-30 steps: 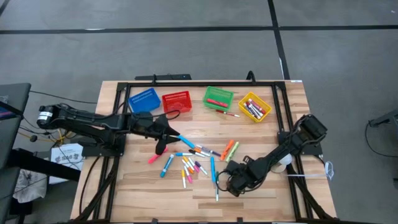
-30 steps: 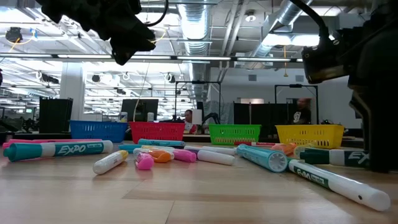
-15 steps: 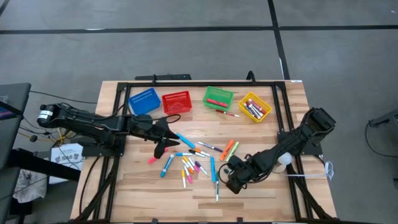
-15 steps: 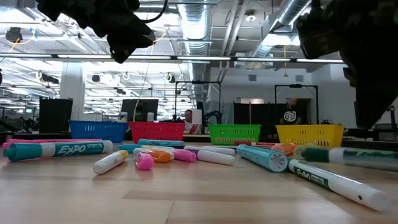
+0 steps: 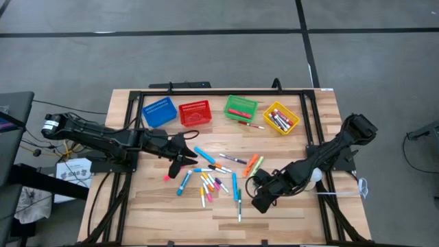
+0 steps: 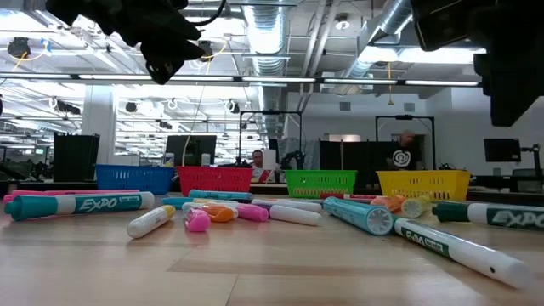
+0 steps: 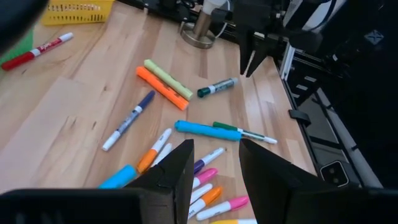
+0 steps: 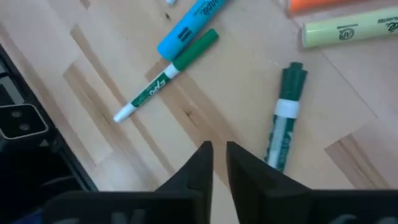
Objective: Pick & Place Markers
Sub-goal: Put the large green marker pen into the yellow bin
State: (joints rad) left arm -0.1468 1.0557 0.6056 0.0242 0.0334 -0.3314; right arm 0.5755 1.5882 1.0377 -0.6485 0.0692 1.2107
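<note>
We see the markers (image 5: 218,178) scattered across the middle of the wooden table (image 5: 288,144), most of them in a loose pile of blue, pink, orange and white sticks. Behind the pile stand four mesh baskets in a row: blue basket (image 5: 158,111), red basket (image 5: 195,112), green basket (image 5: 241,108) and yellow basket (image 5: 280,117). The green one holds a red marker, the yellow one several dark ones, and one more marker lies on the wood between those two.

The left gripper (image 5: 180,159) hovers above the pile's far-left edge; in its wrist view we see its fingers (image 7: 177,174) standing apart with nothing between them.

The right gripper (image 5: 261,201) hangs over the table's right side, just clear of a green-capped marker (image 8: 285,114) that lies flat on the wood. A thin green marker (image 8: 166,74) and a light-blue marker (image 8: 186,28) rest side by side farther off. In the right wrist view we see the two fingers (image 8: 198,168) drawn nearly together, a narrow gap left, gripping nothing.

At table height, a teal marker (image 6: 78,204) lies at the far left.
</note>
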